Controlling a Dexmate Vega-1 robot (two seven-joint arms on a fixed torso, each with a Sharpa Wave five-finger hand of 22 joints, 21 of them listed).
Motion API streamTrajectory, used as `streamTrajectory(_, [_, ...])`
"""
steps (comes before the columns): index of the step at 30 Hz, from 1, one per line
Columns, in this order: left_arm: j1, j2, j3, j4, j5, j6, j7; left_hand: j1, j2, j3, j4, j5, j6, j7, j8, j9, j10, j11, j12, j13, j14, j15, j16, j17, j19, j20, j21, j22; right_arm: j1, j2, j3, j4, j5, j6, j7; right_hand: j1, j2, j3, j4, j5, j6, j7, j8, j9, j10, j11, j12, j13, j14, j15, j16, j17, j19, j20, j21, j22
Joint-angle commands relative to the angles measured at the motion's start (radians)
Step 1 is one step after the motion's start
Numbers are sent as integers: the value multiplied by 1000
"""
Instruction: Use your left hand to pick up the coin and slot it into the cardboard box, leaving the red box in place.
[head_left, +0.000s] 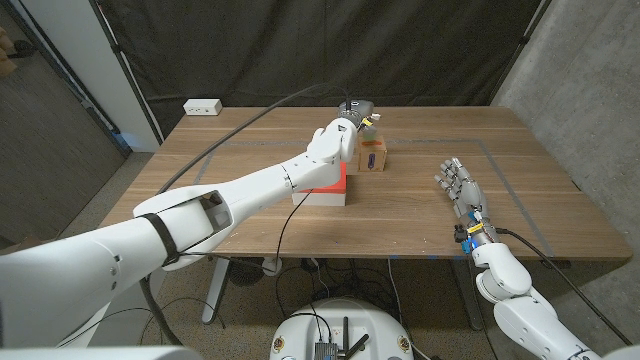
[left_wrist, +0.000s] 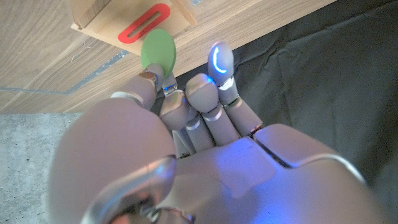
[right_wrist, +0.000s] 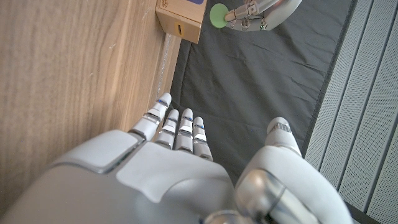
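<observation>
Right hand (head_left: 462, 192) stands near the table's (head_left: 520, 200) right edge, fingers apart, holding nothing. Red box (head_left: 328, 187) lies mid-table, partly under the left arm. Beyond it, left hand (head_left: 340, 136) pinches the green coin (left_wrist: 158, 50) at its fingertips (left_wrist: 151, 79), just above the cardboard box (head_left: 373, 157), near its red-rimmed slot (left_wrist: 144, 23).

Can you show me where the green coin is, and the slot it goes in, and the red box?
coin (left_wrist: 158, 51), left wrist view, middle of its green face.
slot (left_wrist: 144, 23), left wrist view, its red rim.
red box (head_left: 333, 186), head view, its visible red top beside the arm.
</observation>
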Motion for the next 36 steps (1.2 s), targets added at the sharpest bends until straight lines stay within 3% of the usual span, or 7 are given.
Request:
streamTrajectory(1, [2, -19, 7, 27, -11, -7, 20, 14, 0, 3, 0, -1, 14, -2, 2, 3, -2, 0, -1, -1, 6, 2, -3, 2, -3, -77, 5, 1, 4, -1, -2, 8, 5, 2, 9, 12, 0, 3, 8, 1, 4, 3, -4, 2, 8, -4, -2, 3, 6, 0, 5, 1, 9, 0, 2, 3])
streamTrajectory(36, [-6, -35, 21, 58, -41, -5, 37, 21, -2, 2, 0, 2, 17, -12, -1, 11, -1, -2, -4, -1, 3, 2, -9, 1, -6, -77, 3, -3, -6, -6, 5, 11, 12, 5, 13, 12, 1, 2, 8, 1, 5, 2, -4, 2, 8, -3, -3, 3, 6, 0, 5, 0, 10, 0, 2, 3])
